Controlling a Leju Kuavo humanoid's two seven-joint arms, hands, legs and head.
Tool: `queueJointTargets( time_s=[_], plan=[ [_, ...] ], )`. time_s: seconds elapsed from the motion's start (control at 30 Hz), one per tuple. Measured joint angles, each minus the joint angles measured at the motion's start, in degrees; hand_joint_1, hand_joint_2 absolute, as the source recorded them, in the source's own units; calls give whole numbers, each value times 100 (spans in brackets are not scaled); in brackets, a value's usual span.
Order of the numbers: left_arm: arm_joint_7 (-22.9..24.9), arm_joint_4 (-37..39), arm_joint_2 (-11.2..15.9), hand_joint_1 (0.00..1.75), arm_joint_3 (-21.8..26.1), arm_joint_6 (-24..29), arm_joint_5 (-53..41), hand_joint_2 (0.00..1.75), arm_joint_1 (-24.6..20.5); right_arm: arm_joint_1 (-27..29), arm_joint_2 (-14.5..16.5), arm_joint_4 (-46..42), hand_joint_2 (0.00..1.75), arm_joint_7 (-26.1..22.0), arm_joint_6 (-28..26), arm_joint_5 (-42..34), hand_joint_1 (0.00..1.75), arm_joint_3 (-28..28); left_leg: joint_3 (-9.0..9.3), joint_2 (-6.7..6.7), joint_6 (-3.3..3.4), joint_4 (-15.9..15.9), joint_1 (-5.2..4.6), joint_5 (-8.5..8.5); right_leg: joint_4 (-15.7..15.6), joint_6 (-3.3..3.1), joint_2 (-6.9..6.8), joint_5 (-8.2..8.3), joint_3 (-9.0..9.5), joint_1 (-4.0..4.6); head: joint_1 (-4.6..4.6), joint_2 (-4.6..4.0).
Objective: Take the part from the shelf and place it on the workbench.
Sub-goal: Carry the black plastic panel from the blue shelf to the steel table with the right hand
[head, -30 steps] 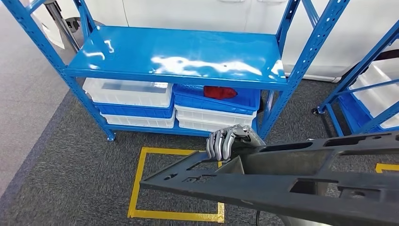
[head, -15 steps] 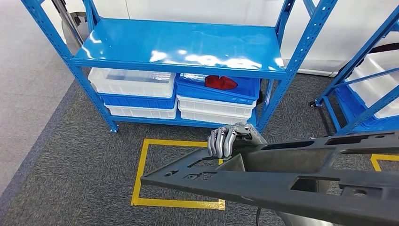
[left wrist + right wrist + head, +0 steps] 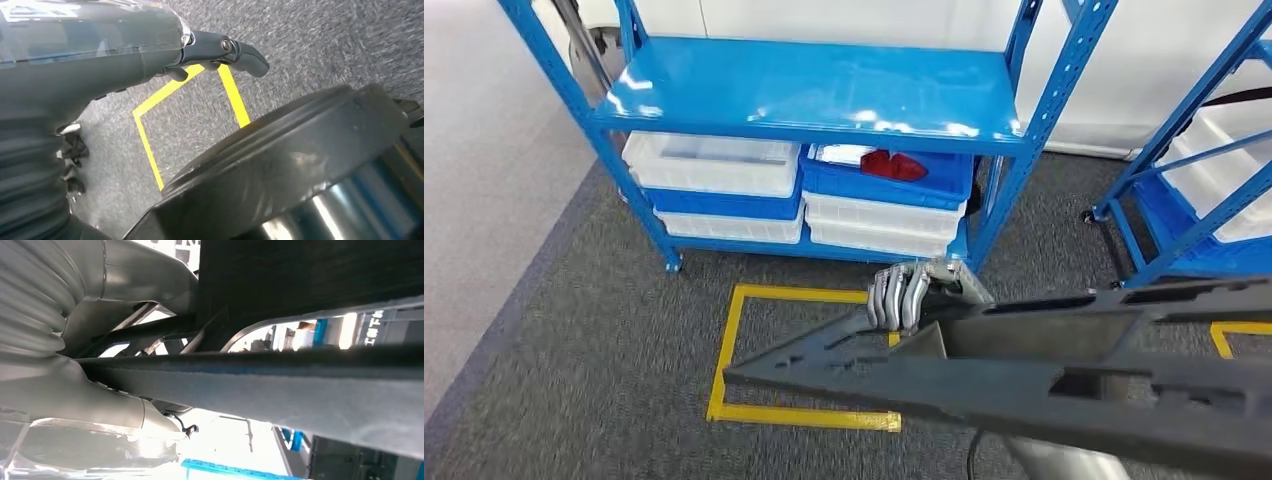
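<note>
Shift of the whole head view came first. Against half a second and a second earlier, the blue shelf (image 3: 824, 95) sat higher in the picture and more carpet (image 3: 604, 330) showed below it, with some blur. That was my camera moving, not the shelf. My right hand (image 3: 902, 296) and the part (image 3: 1024, 375) kept the same place in front of me, fingers hooked over the far edge of the long black moulding, which ran from about ten o'clock across to three. I judged the pick finished and the carry under way (I seemed to be backing off), with the placing on the workbench still to do.

At twelve o'clock the shelf's top deck lay bare and glossy. Under it sat a white bin (image 3: 714, 160) and a blue bin (image 3: 894, 185) holding a red piece (image 3: 892, 165). A yellow tape square (image 3: 724, 370) marked the dark carpet at eleven o'clock, between me and the shelf. A second blue rack (image 3: 1194, 220) stood at two o'clock and paler floor (image 3: 484, 150) at ten.

Left wrist view: my left hand (image 3: 100, 45) hung over the carpet and the tape, thumb stuck out. Whether its fingers were spread or curled, I could not tell.

Right wrist view: the part (image 3: 300, 375) crossed close in front as a dark bar, and my right hand (image 3: 100, 340) was clamped round it.
</note>
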Motion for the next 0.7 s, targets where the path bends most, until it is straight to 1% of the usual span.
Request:
queueJointTargets(
  time_s=[0.03, 0.07, 0.1, 0.13, 0.17, 0.2, 0.23, 0.27, 0.3, 0.33, 0.37, 0.4, 0.43, 0.47, 0.5, 0.53, 0.57, 0.6, 0.63, 0.67, 0.7],
  plan=[
    [-2, 0, -3, 0, 0, -1, -5, 175, -2, 0, 10, -2, 175, 13, -21, 6, 131, -4, -30, -43, 71, -24, 0, 19, 6, 36, -37, 20, -14, 6, 0, 0],
    [-6, 0, -8, 0, 0, -2, -10, 175, -4, 0, 17, -4, 175, 22, -41, 16, 131, -6, -56, -84, 124, -40, 11, 52, 28, 69, -53, 13, -31, -3, 0, 0],
    [-10, 0, -13, 0, 0, -3, -16, 175, -9, 0, 22, -9, 175, 26, -62, 27, 131, -8, -87, -122, 176, -54, 21, 93, 120, 102, -37, -66, -76, -11, 0, 0],
    [-14, 0, -16, 0, 0, -4, -21, 175, -15, 0, 25, -16, 175, 26, -83, 38, 131, -9, -118, -153, 221, -70, 31, 136, 321, 131, 1, -217, -163, -18, 0, 0],
    [-16, 0, -18, 0, 0, -5, -26, 175, -20, 3, 26, -21, 175, 25, -101, 46, 131, -9, -154, -183, 247, -73, 36, 172, 648, 155, 51, -433, -302, -32, 0, 0],
    [-16, 0, -18, 0, 0, -5, -29, 175, -27, 7, 26, -24, 175, 23, -113, 51, 131, -9, -199, -221, 261, -70, 34, 205, 1051, 172, 86, -663, -471, -36, 0, 0],
    [-16, 0, -19, 0, 0, -5, -32, 175, -32, 14, 27, -25, 175, 22, -120, 56, 131, -9, -241, -260, 263, -64, 30, 233, 1421, 182, 98, -830, -619, -41, 0, 0],
    [-16, 0, -19, 0, 0, -5, -33, 175, -37, 20, 27, -25, 175, 22, -123, 61, 131, -9, -281, -307, 258, -55, 27, 259, 1646, 185, 103, -898, -695, -42, 0, 0],
    [-16, 0, -19, 0, 0, -5, -34, 175, -44, 24, 28, -25, 175, 21, -125, 66, 131, -9, -313, -360, 248, -43, 26, 280, 1649, 178, 111, -853, -659, -42, 0, 0],
    [-16, 0, -19, 0, 0, -6, -35, 175, -53, 25, 30, -25, 175, 21, -125, 71, 131, -9, -335, -417, 237, -30, 25, 295, 1421, 163, 135, -713, -505, -42, 0, 0],
    [-16, 0, -20, 0, 0, -7, -37, 175, -61, 24, 33, -26, 175, 20, -125, 74, 131, -9, -350, -477, 223, -15, 25, 307, 1017, 138, 201, -523, -260, -42, 0, 0],
    [-16, 0, -24, 0, 0, -7, -42, 175, -72, 22, 37, -26, 175, 19, -125, 74, 131, -9, -368, -532, 206, 3, 18, 316, 596, 109, 323, -393, -19, -43, 0, 0],
    [-15, 0, -27, 0, 0, -7, -48, 175, -81, 18, 40, -27, 175, 17, -125, 74, 131, -10, -391, -590, 183, 21, 17, 328, 267, 85, 424, -307, 155, -42, 0, 0],
    [-13, 0, -31, 0, 0, -5, -53, 175, -89, 16, 43, -28, 175, 16, -125, 74, 131, -12, -420, -639, 156, 34, 21, 343, 75, 65, 497, -277, 248, -36, 0, 0],
    [-11, 0, -33, 0, 0, -4, -58, 175, -95, 14, 45, -28, 175, 15, -125, 73, 131, -13, -449, -693, 121, 37, 28, 365, 21, 48, 511, -291, 260, -28, 0, 0],
    [-10, 0, -32, 0, 0, -2, -60, 175, -97, 11, 48, -28, 175, 14, -125, 73, 131, -14, -471, -749, 84, 31, 39, 388, 14, 29, 451, -271, 250, -27, 0, 0],
    [-10, 0, -27, 0, 0, -1, -60, 175, -98, 6, 52, -27, 175, 13, -124, 73, 131, -14, -489, -755, 54, 37, 41, 394, -2, 0, 385, -251, 249, -38, 0, 0],
    [-7, 0, -23, 0, 0, -1, -60, 175, -96, -2, 61, -27, 175, 12, -122, 73, 131, -13, -530, -695, 24, 97, 31, 350, -24, -32, 319, -230, 250, -54, -1, 0],
    [-4, 0, -20, 0, 0, -1, -60, 175, -93, -8, 69, -27, 175, 9, -118, 72, 131, -13, -616, -585, -1, 271, 21, 235, -46, -60, 250, -211, 250, -70, -2, 0],
    [-2, 0, -16, 0, 0, -1, -60, 175, -91, -12, 77, -27, 175, 7, -114, 71, 131, -13, -746, -450, -23, 551, 16, 65, -59, -80, 182, -197, 246, -77, -2, 0],
    [1, 0, -16, 0, 0, -1, -59, 175, -89, -11, 80, -26, 175, 5, -111, 71, 131, -13, -923, -340, -48, 939, 14, -142, -61, -91, 116, -193, 236, -72, -3, 0]
  ],
)
